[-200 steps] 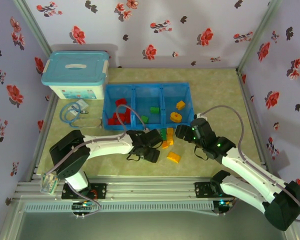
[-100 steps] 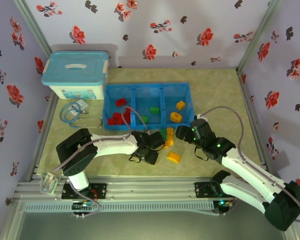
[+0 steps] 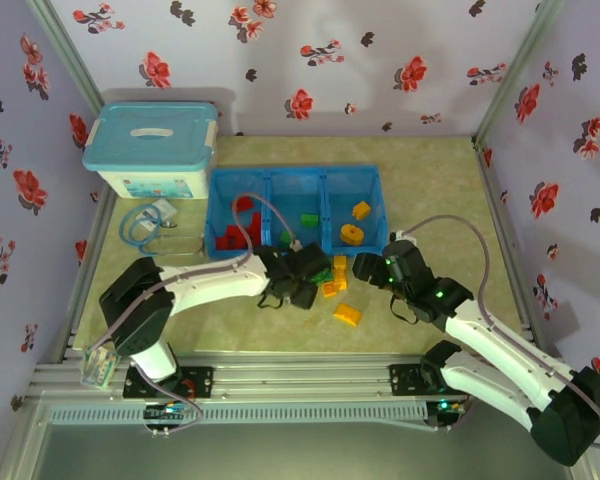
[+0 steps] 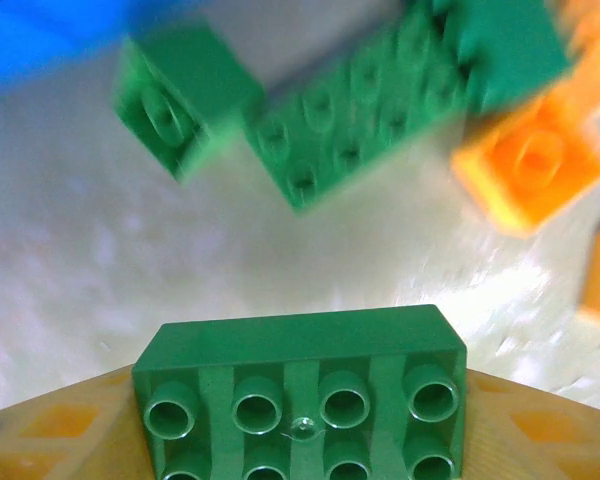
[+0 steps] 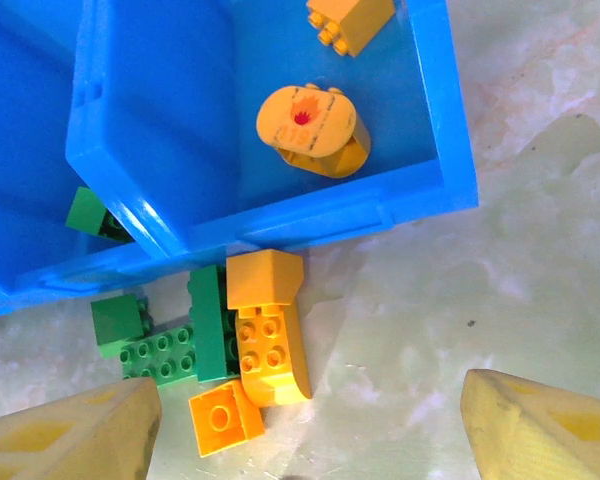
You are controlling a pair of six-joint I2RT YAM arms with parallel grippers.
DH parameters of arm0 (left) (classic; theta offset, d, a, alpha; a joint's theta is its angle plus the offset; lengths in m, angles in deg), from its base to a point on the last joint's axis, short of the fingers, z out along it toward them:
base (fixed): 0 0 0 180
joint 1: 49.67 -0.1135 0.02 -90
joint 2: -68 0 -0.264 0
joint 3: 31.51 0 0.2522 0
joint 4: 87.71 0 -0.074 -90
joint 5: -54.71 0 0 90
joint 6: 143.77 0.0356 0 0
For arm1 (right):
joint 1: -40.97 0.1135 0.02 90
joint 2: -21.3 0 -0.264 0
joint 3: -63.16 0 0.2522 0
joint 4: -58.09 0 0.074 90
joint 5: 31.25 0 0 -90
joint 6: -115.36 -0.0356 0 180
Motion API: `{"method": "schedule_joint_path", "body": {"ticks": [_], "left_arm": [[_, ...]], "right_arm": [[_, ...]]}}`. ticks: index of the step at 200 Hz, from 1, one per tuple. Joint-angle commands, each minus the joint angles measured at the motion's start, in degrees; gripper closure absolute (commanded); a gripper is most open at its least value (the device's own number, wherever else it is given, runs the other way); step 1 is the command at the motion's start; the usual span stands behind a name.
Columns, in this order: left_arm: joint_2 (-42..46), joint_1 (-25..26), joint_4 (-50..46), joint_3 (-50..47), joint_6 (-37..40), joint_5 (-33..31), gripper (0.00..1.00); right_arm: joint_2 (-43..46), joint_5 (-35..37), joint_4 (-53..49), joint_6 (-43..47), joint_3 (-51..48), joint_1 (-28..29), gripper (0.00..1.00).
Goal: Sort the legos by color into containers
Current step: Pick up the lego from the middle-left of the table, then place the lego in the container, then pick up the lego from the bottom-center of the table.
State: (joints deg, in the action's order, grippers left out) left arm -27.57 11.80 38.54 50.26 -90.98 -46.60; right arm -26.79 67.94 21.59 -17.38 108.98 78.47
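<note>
Since a second back, the left gripper (image 3: 315, 272) has lifted a little and shifted slightly sideways beside the loose pile, jaws narrowing from wide. It's now clamped on a green eight-stud plastic brick (image 4: 302, 400), which is sharp between the yellow finger pads (image 4: 50, 435) while the table below blurs. The right gripper (image 3: 364, 266) hasn't shifted: jaws wide, nothing between them, hovering just right of the pile.

View differences:
- The left wrist cam shows the grip. The top view gives just a speck of green at the fingertips.
- Under the held brick are a small green cube brick (image 4: 185, 105), a long green studded brick (image 4: 370, 125) and an orange single-stud brick (image 4: 535, 165).
- The right wrist cam shows the right bin of the bright blue three-bin plastic tray (image 5: 310, 218). In it are a yellow round piece with a red flame print (image 5: 313, 128) and a yellow brick (image 5: 348, 20) at the frame's top edge.
- The top view adds red bricks (image 3: 235, 232) in the left bin and green ones (image 3: 308, 218) in the middle bin.

Clearance:
- The pile sits hard against the tray's near wall, with a yellow sloped brick (image 5: 265, 280) touching it.
- The two grippers flank the pile closely, so it's tight there.
- A yellow wedge brick (image 3: 347, 315) lies alone nearer the bases.
- There is bare table right of the tray and along the near edge.
- The far-left corner is taken by a white storage box with a light-blue lid (image 3: 152, 150), with a loop of blue tubing (image 3: 140, 222) in front of it.
</note>
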Motion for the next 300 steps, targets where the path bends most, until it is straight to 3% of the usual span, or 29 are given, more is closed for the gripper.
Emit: {"method": "schedule_joint_path", "body": {"ticks": [1, 53, 108, 117, 128, 144, 169, 249, 300], "left_arm": [[2.07, -4.60, -1.26, 6.09, 4.96, -2.24, 0.47], [-4.10, -14.83, 0.57, 16.20, 9.37, 1.27, 0.48], [-10.55, -18.45, 1.22, 22.86, 11.43, 2.55, 0.46], [-10.96, -18.66, 0.28, 24.46, 11.71, 2.99, 0.42], [-10.73, -18.45, -0.61, 26.01, 12.22, 3.07, 0.26], [-8.40, -18.17, 0.17, 25.94, 12.51, 3.07, 0.18], [-3.29, -17.55, 2.40, 23.22, 12.43, 2.79, 0.15], [15.21, -16.41, 10.42, 7.40, 11.28, 2.78, 0.15], [22.01, -16.46, 11.33, -1.24, 9.56, 2.39, 0.16]], "right_arm": [[0.48, 0.01, -0.43, -1.77, -1.03, 0.39, 0.21], [2.11, -2.36, -0.99, -2.30, -2.58, 1.22, 0.21], [2.51, -3.83, -2.23, -2.35, -4.05, 2.43, 0.21], [2.47, -3.98, -1.92, -2.50, -4.27, 2.67, 0.21], [2.29, -4.09, -1.95, -2.43, -4.45, 2.84, 0.21], [1.79, -4.35, -1.71, -2.44, -4.54, 3.06, 0.21], [0.72, -5.11, -1.05, -2.44, -4.89, 3.45, 0.21], [-10.63, -5.99, -3.77, 0.30, -2.37, 9.77, 0.19], [-20.23, -4.47, -6.36, 2.12, 2.03, 14.69, 0.20]]}}
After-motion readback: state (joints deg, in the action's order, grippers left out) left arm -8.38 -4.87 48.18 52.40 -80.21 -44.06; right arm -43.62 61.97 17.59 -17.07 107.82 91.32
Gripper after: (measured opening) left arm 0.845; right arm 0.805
